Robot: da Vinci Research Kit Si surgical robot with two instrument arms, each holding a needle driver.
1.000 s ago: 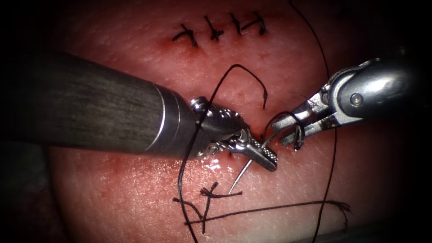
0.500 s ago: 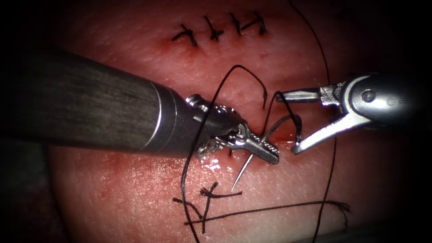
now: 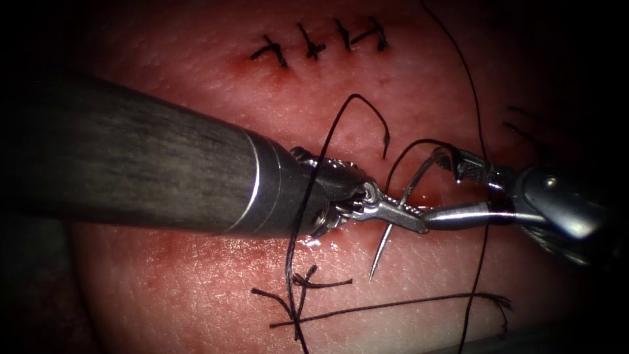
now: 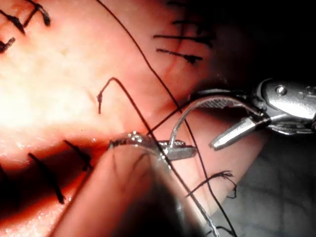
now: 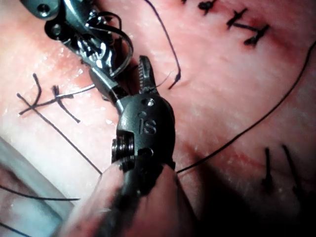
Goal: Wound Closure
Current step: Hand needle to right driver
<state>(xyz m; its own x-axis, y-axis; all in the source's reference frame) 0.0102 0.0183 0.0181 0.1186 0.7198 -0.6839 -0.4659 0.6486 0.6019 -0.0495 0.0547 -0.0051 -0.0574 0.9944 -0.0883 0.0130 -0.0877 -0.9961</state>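
Grey, faintly wrinkled surface (image 4: 279, 197) just beside the tissue (image 4: 59, 84), past its edge and lying lower.

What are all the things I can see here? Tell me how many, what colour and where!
tissue: one, pink-red, under everything.
needle: one, silver, curved, tip free above the tissue, held near mid-curve.
thread: one long black strand, looping across the tissue from the needle's end.
stitches: a row of black ones at the far end, another at the right side.
red fluid: small patch by the needle.
left tool: one, silver, shut on the needle.
right tool: one, silver, jaws open around the needle's rear.
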